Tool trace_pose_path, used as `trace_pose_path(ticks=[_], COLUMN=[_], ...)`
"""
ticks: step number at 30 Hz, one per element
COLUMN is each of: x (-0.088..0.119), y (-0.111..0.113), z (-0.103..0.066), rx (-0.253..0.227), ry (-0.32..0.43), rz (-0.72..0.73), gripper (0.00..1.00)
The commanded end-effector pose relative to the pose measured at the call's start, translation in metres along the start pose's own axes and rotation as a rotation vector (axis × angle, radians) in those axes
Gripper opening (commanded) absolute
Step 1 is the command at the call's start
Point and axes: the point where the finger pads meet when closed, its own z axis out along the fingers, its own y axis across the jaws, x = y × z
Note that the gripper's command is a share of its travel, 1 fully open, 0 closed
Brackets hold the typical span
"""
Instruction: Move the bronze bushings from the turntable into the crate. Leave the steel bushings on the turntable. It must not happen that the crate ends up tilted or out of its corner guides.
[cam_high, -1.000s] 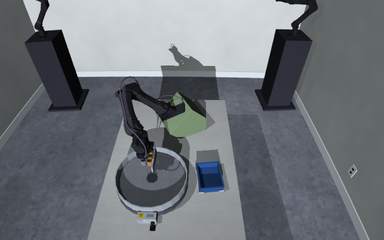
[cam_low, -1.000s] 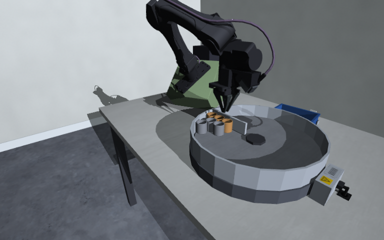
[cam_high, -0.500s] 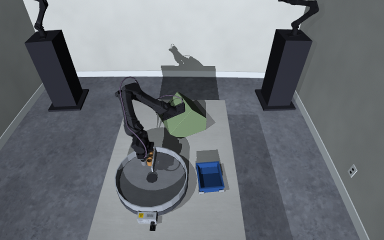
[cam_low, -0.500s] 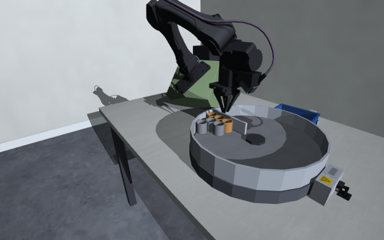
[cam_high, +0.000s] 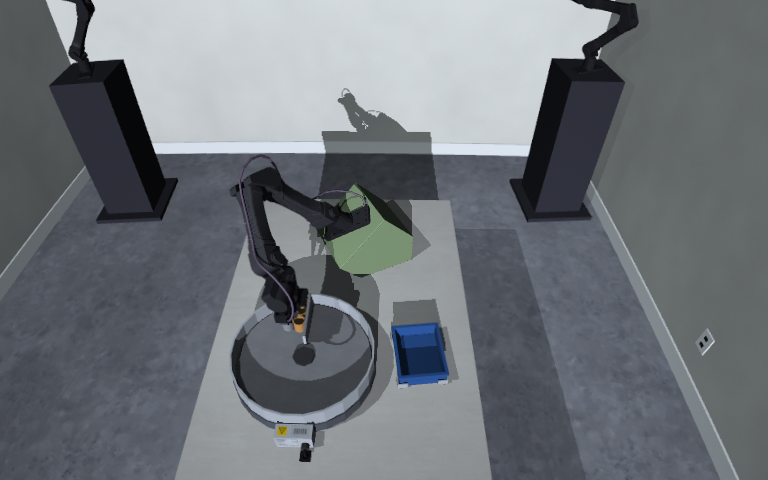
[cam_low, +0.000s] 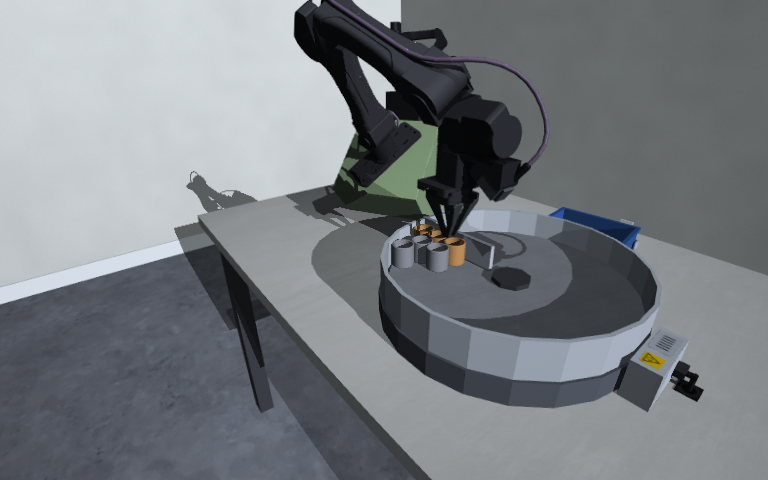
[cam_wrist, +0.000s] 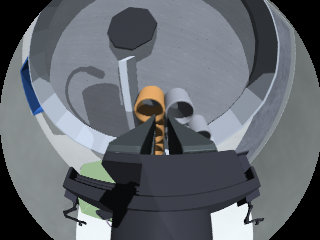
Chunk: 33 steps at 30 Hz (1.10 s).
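Observation:
Three bronze bushings (cam_high: 299, 326) (cam_low: 456, 254) (cam_wrist: 150, 93) stand in a row beside a thin divider on the turntable (cam_high: 305, 418) (cam_low: 532, 359). Several steel bushings (cam_low: 402, 254) (cam_wrist: 178, 94) stand next to them, on the side away from the divider. My gripper (cam_low: 449, 233) (cam_wrist: 161, 119) points down, with its tips just above the bronze row, close to the rims. It is open by only a narrow gap, and I see no bushing lifted. In the wrist view its fingers partly hide the rear bushings. The blue crate (cam_high: 420, 380) (cam_wrist: 30, 90) is empty.
The divider (cam_high: 308, 323) (cam_low: 491, 257) (cam_wrist: 125, 82) runs from near the dark hub (cam_high: 303, 354) (cam_low: 510, 277) (cam_wrist: 132, 28) to the turntable's raised wall. A grey box (cam_high: 295, 434) (cam_low: 651, 376) sits at the turntable's front. A green block (cam_high: 376, 249) stands behind, at the arm's base.

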Motion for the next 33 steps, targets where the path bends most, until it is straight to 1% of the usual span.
trace_pose_path(ticks=[1, 28, 29, 31, 33], x=[-0.02, -0.019, -0.015, -0.006, -0.003], y=[-0.005, -0.004, -0.001, 0.007, 0.006], z=[-0.019, -0.017, -0.014, 0.0, 0.011], rx=[-0.004, -0.005, -0.008, -0.013, -0.01], ry=[-0.088, -0.085, -0.075, -0.037, -0.014], rz=[0.032, 0.028, 0.019, -0.005, -0.005], gripper=[0.15, 0.15, 0.15, 0.15, 0.15])
